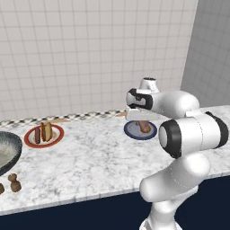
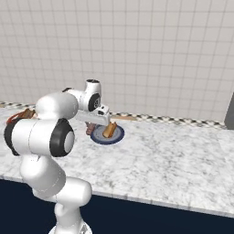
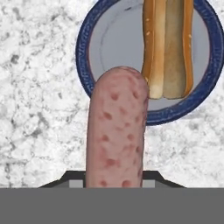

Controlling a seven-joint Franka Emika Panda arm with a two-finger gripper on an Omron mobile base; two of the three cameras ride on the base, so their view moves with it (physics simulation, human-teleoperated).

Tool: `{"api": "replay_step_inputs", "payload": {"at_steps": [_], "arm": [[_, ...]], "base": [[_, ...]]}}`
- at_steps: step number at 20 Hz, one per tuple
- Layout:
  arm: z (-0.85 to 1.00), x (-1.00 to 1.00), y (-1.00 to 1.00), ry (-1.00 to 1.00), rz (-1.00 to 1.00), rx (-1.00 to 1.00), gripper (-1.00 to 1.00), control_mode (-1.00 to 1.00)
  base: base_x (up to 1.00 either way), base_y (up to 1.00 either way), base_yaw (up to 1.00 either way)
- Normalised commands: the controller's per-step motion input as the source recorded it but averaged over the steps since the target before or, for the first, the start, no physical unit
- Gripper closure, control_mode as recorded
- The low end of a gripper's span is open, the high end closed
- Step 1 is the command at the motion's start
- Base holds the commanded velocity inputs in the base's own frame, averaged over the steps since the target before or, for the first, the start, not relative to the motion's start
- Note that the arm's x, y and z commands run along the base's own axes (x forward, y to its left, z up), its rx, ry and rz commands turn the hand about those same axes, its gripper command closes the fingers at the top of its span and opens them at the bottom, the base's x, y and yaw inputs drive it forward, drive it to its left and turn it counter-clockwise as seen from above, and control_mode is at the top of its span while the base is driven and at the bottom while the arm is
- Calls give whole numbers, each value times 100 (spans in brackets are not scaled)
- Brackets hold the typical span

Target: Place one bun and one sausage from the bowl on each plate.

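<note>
Held roughly level in the end effector (image 3: 114,183): a sausage (image 3: 116,131), short, slim, round-ended, pinkish red-brown with darker red speckles, clenched between the jaws and hanging just over the near rim of the navy plate (image 3: 87,39). Seen from the left base view as a small reddish stub (image 1: 142,125) under the white wrist, above that same plate (image 1: 133,133).

On the navy plate, a bun (image 3: 168,48): oblong, split lengthwise, golden-brown crust with a paler tan crumb and darker toasted edges, lying off to one side of the plate and close beside the sausage tip. Plate itself flat and round, dark blue rim, greyer glossy centre.

Farther left along the tabletop (image 1: 99,157), the second plate (image 1: 30,140), white with a broad red-orange rim, already carrying a bun (image 1: 46,131) and a sausage (image 1: 37,134) side by side. At the left edge, part of the bowl (image 1: 13,152): wide, shallow, dark grey-blue outside, speckled pale grey inside. Near it, toward the front edge, two small brown shakers (image 1: 14,182).

Tabletop of white marble with grey veining, dark navy cabinet front (image 2: 160,219) below. Behind, a wall (image 2: 137,55) of pale square tiles, with a narrow checkered trim strip (image 2: 183,120) along its foot.
</note>
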Motion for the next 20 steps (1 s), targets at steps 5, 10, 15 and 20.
{"api": "replay_step_inputs", "payload": {"at_steps": [5, 10, 15, 20], "arm": [[-23, 24, 0, 6, 0, 0, 100, -100], [-26, 17, 0, 0, 0, 0, 100, -100], [-34, 37, 0, 0, 0, 0, 100, -100], [-21, 28, 0, 0, 0, 0, 100, -100]], "base": [[0, 0, 0], [0, 0, 0], [0, 0, 0], [0, 0, 0]]}}
